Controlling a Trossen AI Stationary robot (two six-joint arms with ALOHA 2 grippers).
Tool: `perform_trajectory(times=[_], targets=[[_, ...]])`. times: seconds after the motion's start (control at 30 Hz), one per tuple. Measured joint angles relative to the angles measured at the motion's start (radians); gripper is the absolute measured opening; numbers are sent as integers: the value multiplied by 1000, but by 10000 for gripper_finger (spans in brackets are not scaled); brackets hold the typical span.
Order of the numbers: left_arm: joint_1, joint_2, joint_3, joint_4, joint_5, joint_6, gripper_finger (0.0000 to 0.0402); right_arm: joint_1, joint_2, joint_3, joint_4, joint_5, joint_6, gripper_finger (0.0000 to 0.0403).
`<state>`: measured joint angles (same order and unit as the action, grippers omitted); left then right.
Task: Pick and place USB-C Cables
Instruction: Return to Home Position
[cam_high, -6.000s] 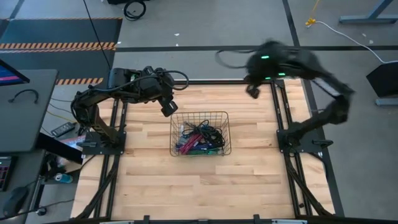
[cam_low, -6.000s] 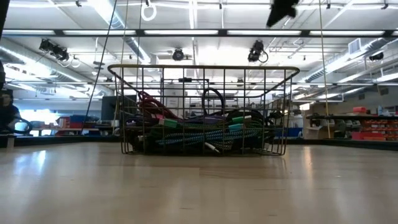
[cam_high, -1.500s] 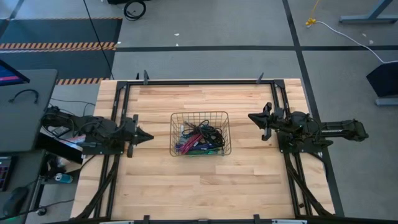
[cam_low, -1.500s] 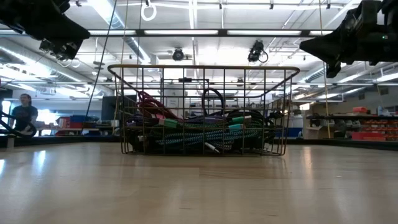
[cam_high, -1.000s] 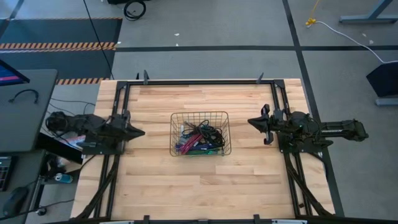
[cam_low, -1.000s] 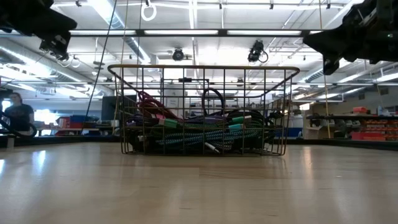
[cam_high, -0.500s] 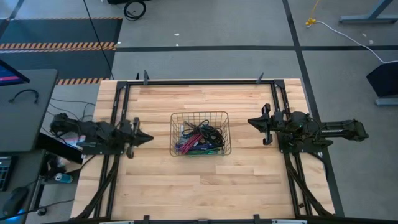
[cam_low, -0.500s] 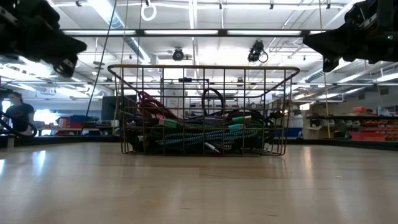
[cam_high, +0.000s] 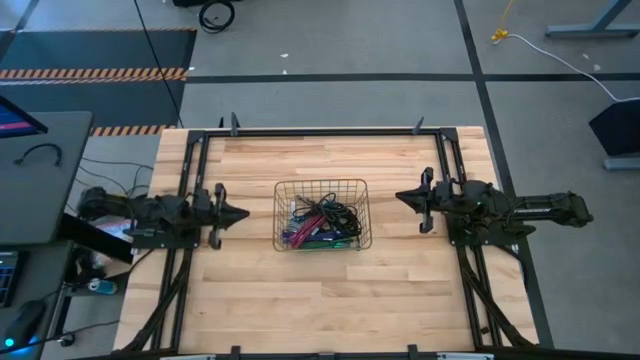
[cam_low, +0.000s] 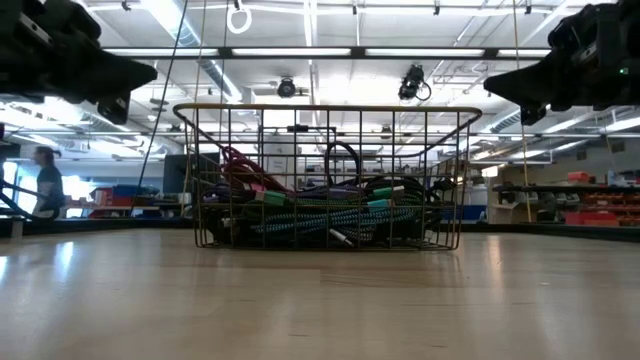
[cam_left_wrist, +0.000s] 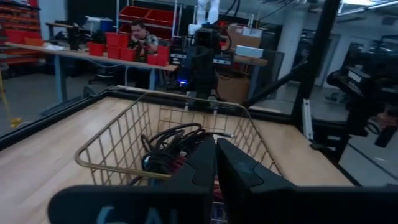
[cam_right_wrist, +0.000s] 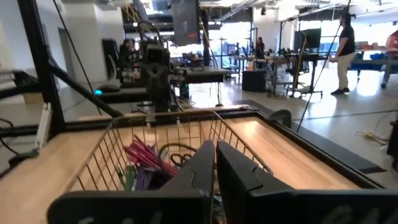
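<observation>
Jaws: both pairs closed to a hairline gap, holding nothing; each wrist view shows two dark fingers pressed nearly together.

Left arm (cam_high: 150, 212) lies low on one side of the wire basket (cam_high: 320, 182), right arm (cam_high: 510, 208) on the opposite side. Each arm's jaws point straight at the basket's nearest wall, apart from it and raised to about rim height in the low view.

USB-C Cables (cam_high: 318, 225): all those visible are inside the basket, a loose tangle on its floor. None shows on the bare surface (cam_high: 320, 300).

Key relation: the basket sits between the two jaw pairs, its slightly longer side along the line joining them. Neither arm is clearly nearer. The heap has no single long axis; loops run every way.

Materials: the basket is thin brass-coloured wire in an open grid, with walls flaring to the rim. The cables are slim; some are braided teal and green, others smooth black, purple or magenta, with black loops rising highest. The surface is pale jointed wood planks.

Judgement: placing looks complete, and both arms appear parked.
</observation>
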<state>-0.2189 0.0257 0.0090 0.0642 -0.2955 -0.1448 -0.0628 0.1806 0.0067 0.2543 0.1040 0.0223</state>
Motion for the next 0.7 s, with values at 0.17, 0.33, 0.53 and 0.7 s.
perform_trajectory(times=[0.17,0.33,0.53,0.7], targets=[[34,0,0,-5,8,0,23,0,1,0,-10,0,-67,24],[56,0,0,-12,39,-1,23,0,1,0,-93,-1,-55,25],[61,0,0,-13,45,-1,23,0,1,0,-148,-21,-27,25],[61,0,-1,-14,46,-3,23,0,1,0,-167,-21,-32,25]])
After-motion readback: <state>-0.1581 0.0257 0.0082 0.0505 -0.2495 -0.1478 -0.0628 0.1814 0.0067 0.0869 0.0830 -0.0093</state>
